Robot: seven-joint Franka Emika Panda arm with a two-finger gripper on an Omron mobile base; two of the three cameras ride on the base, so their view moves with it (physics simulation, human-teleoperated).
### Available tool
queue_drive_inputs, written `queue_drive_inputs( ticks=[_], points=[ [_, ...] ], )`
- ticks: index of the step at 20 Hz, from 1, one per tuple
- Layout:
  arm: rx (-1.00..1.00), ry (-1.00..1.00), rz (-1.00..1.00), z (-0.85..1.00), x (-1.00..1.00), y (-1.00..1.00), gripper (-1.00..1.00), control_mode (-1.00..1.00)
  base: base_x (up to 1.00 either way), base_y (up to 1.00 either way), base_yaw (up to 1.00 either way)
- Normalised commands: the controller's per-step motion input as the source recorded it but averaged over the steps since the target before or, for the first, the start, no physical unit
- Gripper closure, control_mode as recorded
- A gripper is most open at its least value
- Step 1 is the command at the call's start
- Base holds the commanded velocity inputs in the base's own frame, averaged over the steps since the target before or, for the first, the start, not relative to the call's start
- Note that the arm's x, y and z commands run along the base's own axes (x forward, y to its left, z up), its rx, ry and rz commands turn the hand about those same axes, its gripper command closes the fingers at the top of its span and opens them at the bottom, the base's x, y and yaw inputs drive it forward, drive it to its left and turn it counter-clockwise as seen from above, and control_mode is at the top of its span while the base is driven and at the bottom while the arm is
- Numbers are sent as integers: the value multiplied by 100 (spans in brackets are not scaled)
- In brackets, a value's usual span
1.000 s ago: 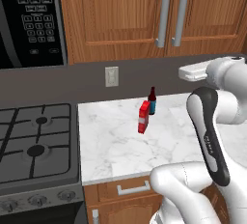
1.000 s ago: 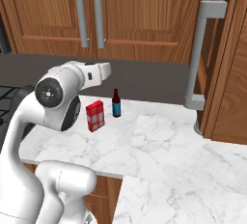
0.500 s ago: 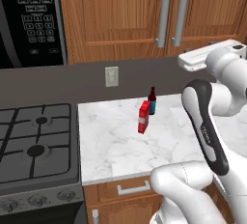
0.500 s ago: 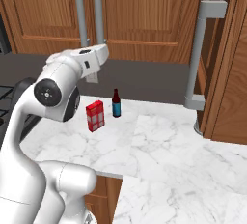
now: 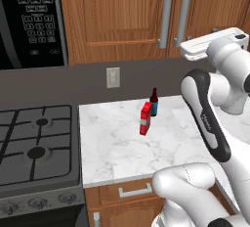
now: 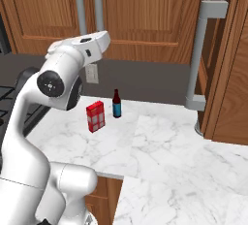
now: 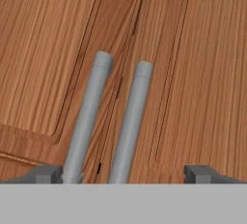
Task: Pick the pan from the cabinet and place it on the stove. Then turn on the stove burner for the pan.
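The gripper (image 7: pixel 123 174) faces the closed cabinet (image 5: pixel 122 15), its fingers (image 7: pixel 46 174) wide apart, holding nothing, with the two door handles (image 7: pixel 87 117) at twelve o'clock between them. The stove (image 5: pixel 34 145) lies at nine o'clock of the counter (image 5: pixel 117 147), where a red box (image 5: pixel 145 118) and bottle (image 5: pixel 154 102) stand.

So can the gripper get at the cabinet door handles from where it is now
Probably yes. The gripper is open and faces the two silver bar handles of the cabinet, with nothing between them. Both doors are shut, so the pan inside is out of reach for now.
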Motion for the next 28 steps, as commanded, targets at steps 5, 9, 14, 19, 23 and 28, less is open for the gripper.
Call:
queue_drive_inputs(
  ticks=[5,9,14,19,23,28],
  points=[
    [1,0,0,16,16,0,-100,-100,0,0,0],
    [3,0,0,11,20,0,-100,-100,0,0,0],
    [5,0,0,2,21,0,-100,-100,0,0,0],
    [5,0,0,0,25,0,-100,-100,0,0,0],
    [5,0,0,0,31,0,-100,-100,0,0,0],
    [2,-2,0,0,36,0,-100,-100,0,0,0]
  ],
)
